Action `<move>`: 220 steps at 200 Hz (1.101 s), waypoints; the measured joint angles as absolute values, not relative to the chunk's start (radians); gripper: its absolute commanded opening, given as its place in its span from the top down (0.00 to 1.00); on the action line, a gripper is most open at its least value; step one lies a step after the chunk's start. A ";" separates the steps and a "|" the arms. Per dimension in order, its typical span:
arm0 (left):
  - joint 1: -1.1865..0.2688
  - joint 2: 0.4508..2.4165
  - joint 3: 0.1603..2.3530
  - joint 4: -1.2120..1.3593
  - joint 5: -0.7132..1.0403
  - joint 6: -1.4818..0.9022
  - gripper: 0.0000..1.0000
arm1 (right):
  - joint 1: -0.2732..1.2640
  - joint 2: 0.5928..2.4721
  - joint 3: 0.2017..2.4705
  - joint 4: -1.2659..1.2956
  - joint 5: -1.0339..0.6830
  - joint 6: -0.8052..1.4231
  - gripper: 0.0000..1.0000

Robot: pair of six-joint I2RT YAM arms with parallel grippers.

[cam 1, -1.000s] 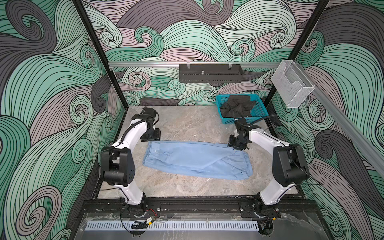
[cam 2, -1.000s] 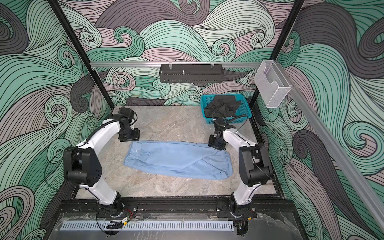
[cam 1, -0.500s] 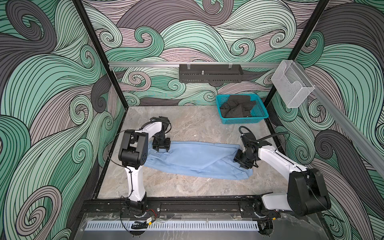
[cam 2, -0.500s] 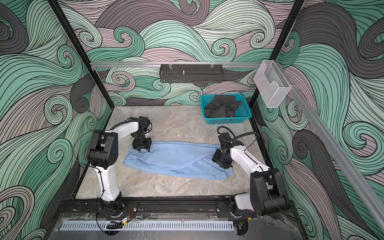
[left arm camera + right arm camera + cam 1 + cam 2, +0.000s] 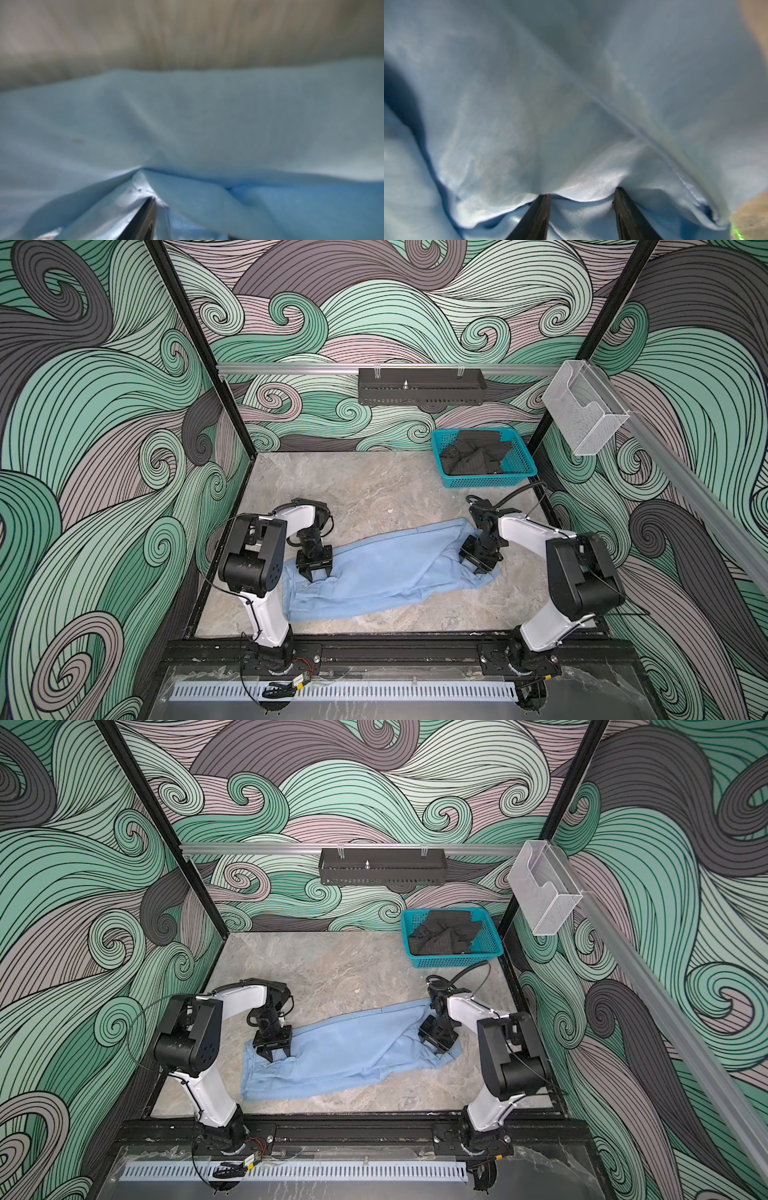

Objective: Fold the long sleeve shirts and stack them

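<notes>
One light blue long sleeve shirt [image 5: 386, 568] [image 5: 345, 1048] lies bunched in a long slanted band on the marble table, its left end nearer the front edge. My left gripper [image 5: 319, 576] [image 5: 276, 1054] points down onto the shirt's left end, jaws apart, tips pressed into the cloth. In the left wrist view, which is blurred, one dark finger [image 5: 145, 218] shows with shirt fabric [image 5: 187, 124] puckered at its tip. My right gripper [image 5: 482, 568] [image 5: 440, 1048] presses on the right end. Its two fingers [image 5: 542, 214] stand apart with a fold of shirt [image 5: 550, 104] between them.
A teal mesh basket [image 5: 486, 482] with dark clothes [image 5: 473, 456] stands at the back right corner. A black tray [image 5: 419, 385] hangs on the back wall and a clear holder [image 5: 582, 414] on the right rail. Bare marble [image 5: 353, 489] lies behind the shirt.
Both grippers came down from beyond the shirt's far edge onto its two ends. The shirt's left end slid toward the front, so the band now slants. The left jaws narrowed.
</notes>
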State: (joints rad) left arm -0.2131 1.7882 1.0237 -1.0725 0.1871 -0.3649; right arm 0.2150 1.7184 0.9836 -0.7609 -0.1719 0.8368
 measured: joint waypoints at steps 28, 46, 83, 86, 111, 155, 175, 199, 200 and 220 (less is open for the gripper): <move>-0.235 1.705 0.925 -1.045 0.266 -0.425 0.50 | 0.222 1.823 1.118 -0.760 -0.187 0.810 0.50; -0.239 1.654 0.902 -1.039 0.290 -0.448 0.48 | 0.236 1.867 1.184 -0.748 -0.192 0.772 0.50; -0.239 1.512 1.056 -1.094 0.295 -0.446 0.37 | 0.277 1.893 1.264 -0.739 -0.173 0.653 0.44; -0.240 1.502 1.076 -1.097 0.294 -0.441 0.36 | 0.279 1.887 1.267 -0.742 -0.165 0.643 0.43; -0.277 1.421 1.290 -1.088 0.272 -0.368 0.30 | 0.292 1.775 1.275 -0.776 -0.106 0.572 0.26; -0.502 1.505 1.512 -0.952 0.237 -0.232 0.29 | 0.257 1.462 1.286 -0.848 -0.020 0.513 0.21; -0.583 1.684 1.631 -0.901 0.234 -0.171 0.29 | 0.213 1.363 1.282 -0.874 -0.012 0.511 0.20; -0.654 1.922 1.779 -0.879 0.206 -0.107 0.26 | 0.168 1.271 1.259 -0.896 -0.010 0.513 0.19; -0.656 1.929 1.784 -0.880 0.205 -0.104 0.26 | 0.167 1.268 1.258 -0.896 -0.010 0.513 0.19; -0.712 2.104 1.921 -0.902 0.157 -0.059 0.22 | 0.151 1.218 1.239 -0.910 -0.019 0.513 0.19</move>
